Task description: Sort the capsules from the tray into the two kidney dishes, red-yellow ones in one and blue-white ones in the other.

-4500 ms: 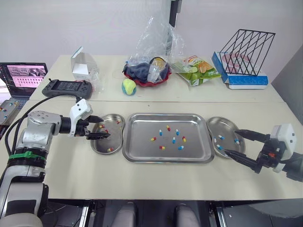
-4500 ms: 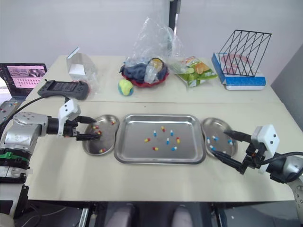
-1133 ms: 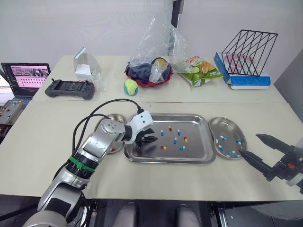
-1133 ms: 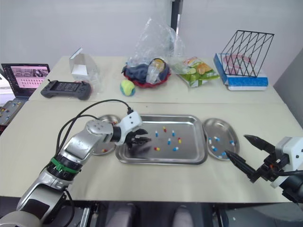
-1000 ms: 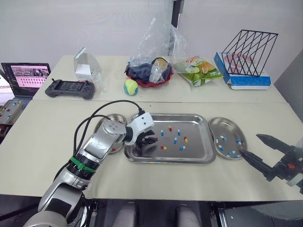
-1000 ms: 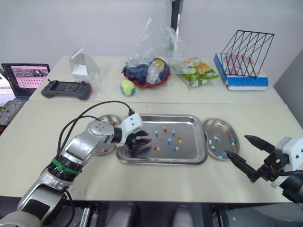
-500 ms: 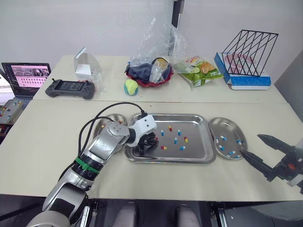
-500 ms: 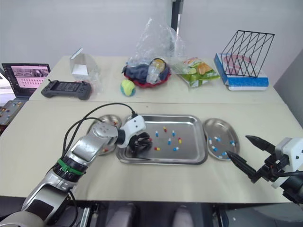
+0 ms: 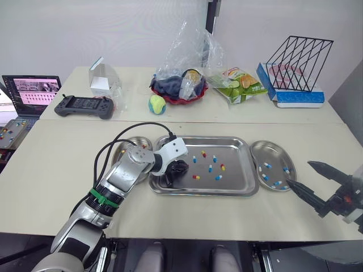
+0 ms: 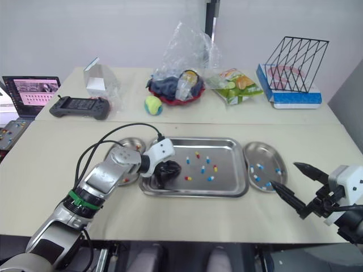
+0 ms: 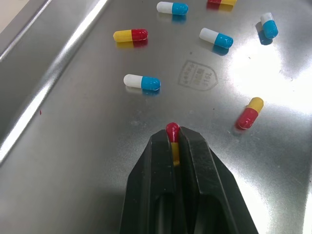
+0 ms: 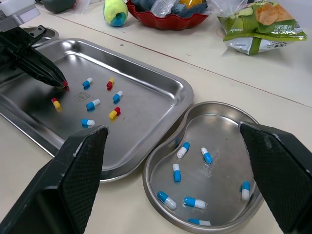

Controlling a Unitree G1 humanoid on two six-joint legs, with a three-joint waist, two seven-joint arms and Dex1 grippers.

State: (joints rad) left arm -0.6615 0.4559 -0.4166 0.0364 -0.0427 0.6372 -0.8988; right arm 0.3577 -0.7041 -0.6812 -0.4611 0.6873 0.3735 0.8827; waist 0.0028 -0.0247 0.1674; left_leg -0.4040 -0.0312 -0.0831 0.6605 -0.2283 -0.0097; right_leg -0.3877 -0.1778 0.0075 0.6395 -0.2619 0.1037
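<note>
Tray [image 12: 146,73]: 4 blue-white capsules [image 11: 142,82], 3 red-yellow [image 11: 130,35] loose | left gripper [image 11: 173,139] clamps red-yellow capsule [image 11: 172,128] | right gripper [image 9: 298,172] spread

The left gripper [image 11: 174,139] hides most of a red-yellow capsule [image 11: 172,129]; its arm covers part of a steel kidney dish [image 9: 139,141]

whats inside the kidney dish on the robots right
Only blue-white capsules, about seven, lie loose in the right kidney dish. In the right wrist view, one finger of the open right gripper covers part of its rim, hiding anything there.
</note>
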